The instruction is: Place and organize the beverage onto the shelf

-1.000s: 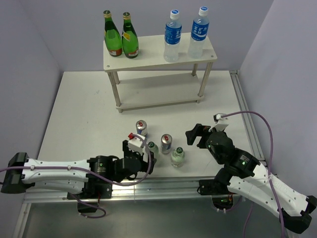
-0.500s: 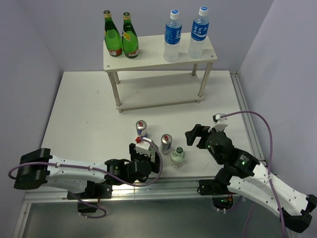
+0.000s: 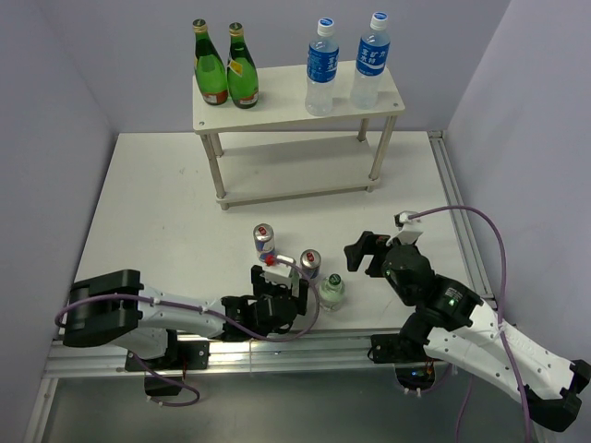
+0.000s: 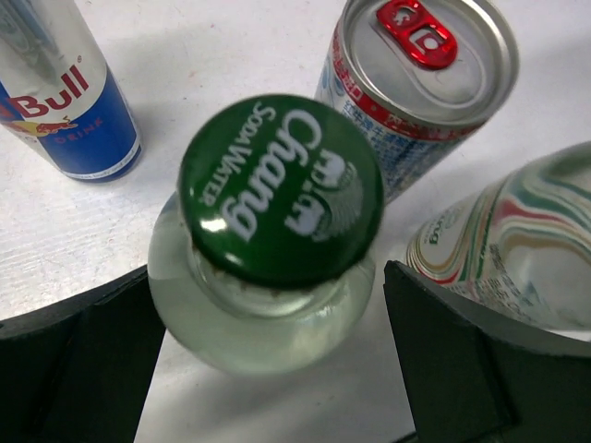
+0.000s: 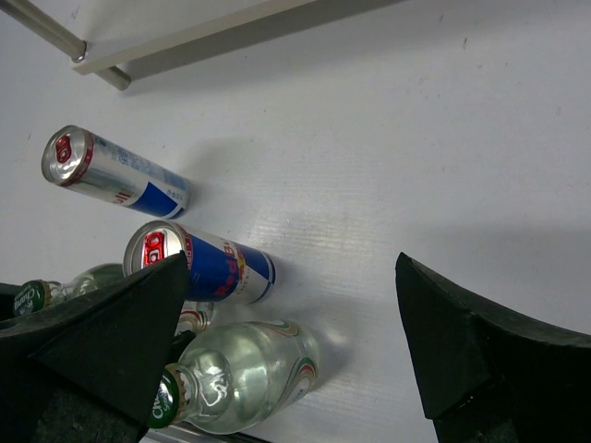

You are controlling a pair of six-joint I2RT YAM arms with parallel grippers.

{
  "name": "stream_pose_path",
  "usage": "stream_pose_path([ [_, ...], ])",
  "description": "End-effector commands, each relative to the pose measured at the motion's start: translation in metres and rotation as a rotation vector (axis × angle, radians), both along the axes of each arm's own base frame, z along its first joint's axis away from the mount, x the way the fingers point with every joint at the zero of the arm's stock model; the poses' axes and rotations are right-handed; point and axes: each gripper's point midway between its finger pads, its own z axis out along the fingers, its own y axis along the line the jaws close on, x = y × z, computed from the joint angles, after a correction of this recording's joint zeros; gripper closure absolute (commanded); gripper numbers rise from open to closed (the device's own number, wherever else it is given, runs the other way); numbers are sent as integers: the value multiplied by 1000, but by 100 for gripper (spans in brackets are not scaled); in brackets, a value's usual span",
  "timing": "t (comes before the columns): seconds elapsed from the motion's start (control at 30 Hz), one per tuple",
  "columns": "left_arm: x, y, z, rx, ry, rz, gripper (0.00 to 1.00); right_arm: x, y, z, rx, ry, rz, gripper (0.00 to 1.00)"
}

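Note:
My left gripper (image 3: 282, 293) is open and straddles a small clear green-capped bottle (image 4: 277, 198), one finger on each side, apart from the glass. My wrist hides this bottle in the top view. The second small bottle (image 3: 331, 291) stands just to the right. Two slim blue-silver cans (image 3: 264, 242) (image 3: 310, 263) stand behind them. My right gripper (image 3: 362, 254) is open and empty, right of the cans. Two tall water bottles (image 3: 321, 66) (image 3: 371, 61) stand on the right of the shelf's top board (image 3: 286, 103).
Two green glass bottles (image 3: 211, 74) (image 3: 243, 77) stand on the left of the top board. The shelf's lower board (image 3: 295, 175) is bare. A metal rail (image 3: 277, 346) runs along the table's near edge, close in front of the small bottles.
My left arm has swung right and forward, bringing its open gripper over and around the small green-capped bottle. The right arm and the drinks have not moved.

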Motion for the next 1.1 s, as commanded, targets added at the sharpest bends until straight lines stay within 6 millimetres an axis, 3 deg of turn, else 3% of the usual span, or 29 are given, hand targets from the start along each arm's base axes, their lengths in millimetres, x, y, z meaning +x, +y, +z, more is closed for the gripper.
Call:
stream_pose_path([
  [0.0, 11, -4, 6, -52, -38, 35, 1, 3, 0, 5, 8, -14, -19, 0],
  [0.13, 15, 0, 1, -58, -50, 46, 1, 3, 1, 4, 0, -9, -18, 0],
  [0.2, 19, 1, 0, -56, -54, 60, 7, 4, 1, 4, -1, -8, -18, 0],
  [0.27, 21, 3, -3, -49, -58, 67, 22, 4, 2, 3, -4, -8, -16, 0],
  [0.53, 22, 0, -7, -60, -55, 38, 49, 4, 2, 2, -5, -6, -14, 0],
  [0.63, 22, -1, -4, -54, -51, 36, 78, 4, 3, 2, -4, -7, -12, 0],
  [0.67, 22, 0, -3, -51, -48, 39, 93, 4, 3, 2, -4, -7, -12, 0],
  [0.7, 22, 1, -1, -49, -48, 41, 97, 4, 3, 2, -5, -6, -12, 0],
  [1.07, 23, 22, 64, -81, -84, 79, 100, 3, 1, 3, 4, -16, -15, 0],
])
